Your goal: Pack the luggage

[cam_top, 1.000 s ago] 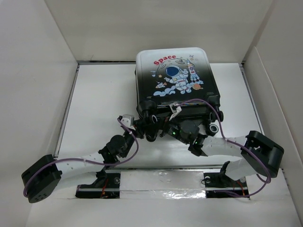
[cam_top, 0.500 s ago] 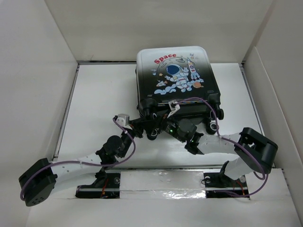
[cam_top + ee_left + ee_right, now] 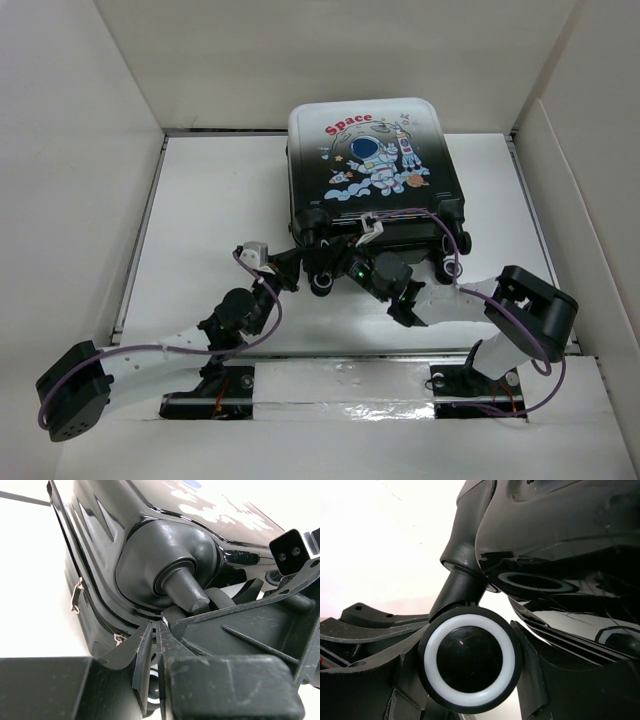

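Note:
The luggage (image 3: 365,160) lies flat and closed at the back middle of the table, astronaut print up, wheels toward me. Both grippers are at its near left corner. My left gripper (image 3: 298,262) points at the caster housing (image 3: 170,565), its jaws (image 3: 156,625) shut to a thin slit with nothing between them. My right gripper (image 3: 332,280) has a black wheel with a white ring (image 3: 467,660) between its fingers (image 3: 535,670), which press on both sides of it. The glossy shell (image 3: 560,525) fills the upper right of the right wrist view.
White walls (image 3: 60,200) close in the white table (image 3: 200,220) on the left, back and right. The luggage's other near wheel (image 3: 452,270) sticks out at the right. Zipper pulls (image 3: 76,592) hang on the luggage's left side.
The right gripper's fingers have closed in on the wheel. The left gripper's jaws narrowed to a slit. Both arms have shifted slightly left, with the right elbow drawn in.

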`<action>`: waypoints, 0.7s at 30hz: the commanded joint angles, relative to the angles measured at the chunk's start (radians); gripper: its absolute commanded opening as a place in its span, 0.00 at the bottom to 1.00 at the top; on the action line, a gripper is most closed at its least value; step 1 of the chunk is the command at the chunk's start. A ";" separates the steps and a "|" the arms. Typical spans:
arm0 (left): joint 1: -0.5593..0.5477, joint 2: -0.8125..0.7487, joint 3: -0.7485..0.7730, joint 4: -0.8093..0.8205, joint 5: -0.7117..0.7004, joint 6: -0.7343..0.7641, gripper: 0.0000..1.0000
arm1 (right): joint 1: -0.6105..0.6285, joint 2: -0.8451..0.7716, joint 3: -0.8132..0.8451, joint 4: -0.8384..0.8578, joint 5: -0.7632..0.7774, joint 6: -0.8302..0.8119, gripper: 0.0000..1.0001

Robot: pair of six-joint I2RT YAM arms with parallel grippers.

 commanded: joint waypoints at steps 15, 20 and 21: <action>0.024 0.225 0.138 -0.211 -0.027 -0.142 0.25 | 0.008 -0.159 0.019 0.041 0.125 -0.145 0.08; 0.045 0.313 0.178 -0.159 -0.035 -0.118 0.26 | 0.008 -0.170 0.027 0.033 0.102 -0.155 0.08; 0.062 0.327 0.184 -0.153 -0.033 -0.113 0.25 | 0.008 -0.173 0.029 0.032 0.097 -0.155 0.08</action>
